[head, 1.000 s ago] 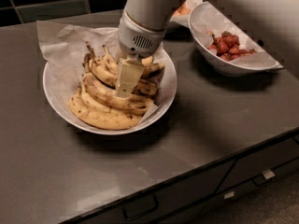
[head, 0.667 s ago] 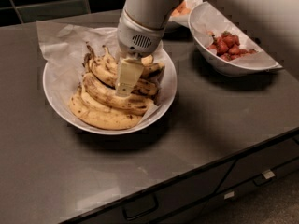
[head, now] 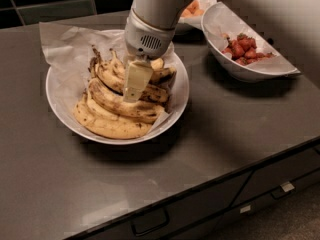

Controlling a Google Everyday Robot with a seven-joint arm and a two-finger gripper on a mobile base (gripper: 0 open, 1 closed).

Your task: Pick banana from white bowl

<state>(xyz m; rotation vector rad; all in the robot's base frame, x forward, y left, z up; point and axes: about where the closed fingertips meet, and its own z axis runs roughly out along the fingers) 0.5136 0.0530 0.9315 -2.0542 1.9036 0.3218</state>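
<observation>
Dark, smooth, matte countertop (head: 225, 149). Wide, shallow white bowl lined with crumpled paper (head: 62, 115), holding curved, brown-spotted yellow bananas (head: 110, 126). Your cream plastic gripper (head: 132, 91) is lowered onto them; grip state cannot be told. Beyond, a smaller white bowl of glossy red berries (head: 250, 71).

The claw (head: 132, 90) reaches down into the white bowl (head: 120, 140), onto the pile of spotted bananas (head: 112, 121). A bowl of strawberries (head: 250, 69) stands nearby on the counter (head: 225, 139).

Arm (head: 156, 6) reaches in from top; pincer (head: 132, 91) points down at a tilt, left of centre
</observation>
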